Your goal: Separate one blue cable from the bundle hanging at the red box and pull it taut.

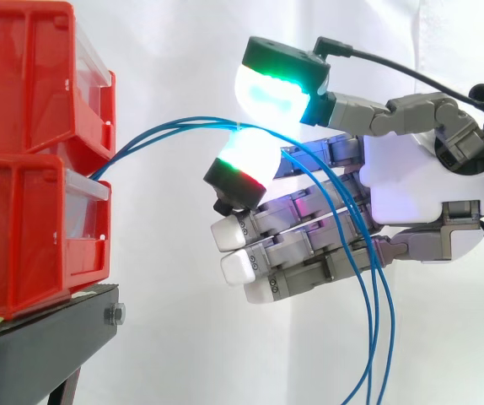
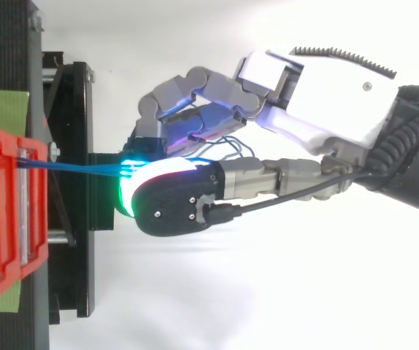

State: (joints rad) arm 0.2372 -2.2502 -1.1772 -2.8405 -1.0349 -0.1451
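Thin blue cables (image 1: 166,128) come out between the two red bins (image 1: 31,160) and arch to the right. They run over a raised finger pad (image 1: 244,169) glowing green and red, then hang down in front of the hand (image 1: 411,181). The thumb pad (image 1: 274,86), glowing green, sits just above the same spot, so the cables are held between the two pads. The remaining fingers (image 1: 250,253) lie nearly straight below, white-tipped. From above, the thumb (image 2: 173,197) covers the cables (image 2: 78,168), which run straight from the bin (image 2: 9,211).
The red bins are stacked on a black stand (image 1: 48,329) at the left. A screw head (image 1: 114,315) sticks out of the stand's edge. The cable strands (image 1: 375,337) hang down past the picture's lower edge. A white curtain is behind.
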